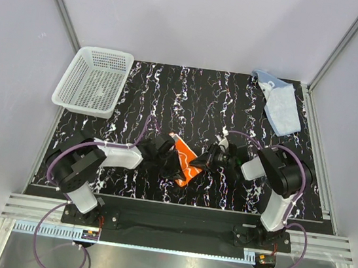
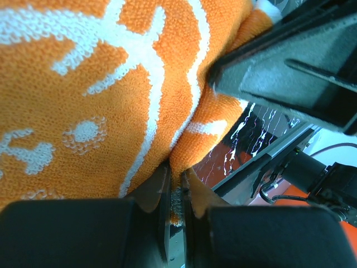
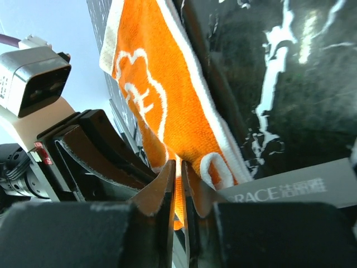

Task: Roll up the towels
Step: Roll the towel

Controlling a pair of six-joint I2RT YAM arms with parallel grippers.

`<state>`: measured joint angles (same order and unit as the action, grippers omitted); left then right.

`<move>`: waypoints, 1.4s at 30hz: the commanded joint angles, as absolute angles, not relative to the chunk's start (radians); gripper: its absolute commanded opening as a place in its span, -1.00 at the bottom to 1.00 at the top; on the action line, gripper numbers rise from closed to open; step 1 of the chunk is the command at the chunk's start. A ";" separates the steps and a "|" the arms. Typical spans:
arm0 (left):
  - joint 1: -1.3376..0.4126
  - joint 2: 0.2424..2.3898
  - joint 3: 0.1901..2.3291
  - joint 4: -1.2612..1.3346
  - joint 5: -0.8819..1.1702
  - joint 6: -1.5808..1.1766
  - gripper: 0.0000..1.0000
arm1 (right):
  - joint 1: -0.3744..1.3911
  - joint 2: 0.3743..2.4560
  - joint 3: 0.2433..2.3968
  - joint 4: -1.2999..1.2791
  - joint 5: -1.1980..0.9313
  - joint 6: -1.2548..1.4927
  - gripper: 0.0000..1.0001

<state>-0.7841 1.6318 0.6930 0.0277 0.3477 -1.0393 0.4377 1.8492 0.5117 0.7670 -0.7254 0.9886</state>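
**Mia:** Where is the bright orange soft towel with white cartoon prints (image 1: 186, 163)?

**Ben:** It is near the front of the black tabletop with white streaks (image 1: 171, 93), bunched up between the two claws. The left claw (image 2: 177, 187) is pinching one edge. The right claw (image 3: 178, 187) is pinching another edge. I cannot tell if a corner touches the tabletop.

**Mia:** How do they roll it well?

**Ben:** I think it should lie flat first. Pull the two edges gently apart so the wrinkles go, then lay it down. Hold on tight, because only a thin bit of cloth sits between the tips and it could slip out. Then roll from one end, slow and even.

**Mia:** And the plain light blue soft towel (image 1: 282, 104)?

**Ben:** It lies crumpled in the far right corner, well apart from the claws. Its turn comes after.
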 commanded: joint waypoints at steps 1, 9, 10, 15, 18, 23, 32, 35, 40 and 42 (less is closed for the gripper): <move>-0.779 1.631 0.649 -0.049 0.301 -1.005 -0.96 | 0.419 1.876 0.492 0.841 -0.718 0.965 -0.71; -0.781 1.557 0.656 -0.152 0.216 -0.960 0.20 | 0.416 1.887 0.480 0.854 -0.706 0.948 -0.72; -0.781 1.548 0.664 -0.193 0.195 -0.953 0.25 | 0.414 1.893 0.480 0.854 -0.706 0.948 -0.71; -0.785 1.464 0.724 -0.313 0.140 -0.905 0.37 | 0.416 1.893 0.477 0.856 -0.706 0.943 -0.73; -0.790 1.412 0.762 -0.409 0.068 -0.875 0.39 | 0.414 1.891 0.472 0.857 -0.701 0.940 -0.73; -0.792 1.385 0.813 -0.508 0.002 -0.830 0.40 | 0.416 1.894 0.465 0.873 -0.693 0.942 -0.73; -0.792 1.468 0.821 -0.442 0.026 -0.779 0.33 | 0.410 1.794 0.480 0.771 -0.670 0.925 -0.72; -0.792 1.494 0.819 -0.411 0.044 -0.770 0.29 | 0.408 1.631 0.535 0.475 -0.579 0.816 -0.62; -0.792 1.539 0.827 -0.391 0.051 -0.758 0.24 | 0.408 1.332 0.615 0.055 -0.373 0.683 -0.49; -0.793 1.552 0.831 -0.384 0.052 -0.753 0.23 | 0.408 1.252 0.630 -0.029 -0.357 0.664 -0.46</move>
<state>-0.7902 1.5223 0.8043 -0.4232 0.0429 -0.7799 0.4126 1.3544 0.5896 0.2333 -0.4706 0.7650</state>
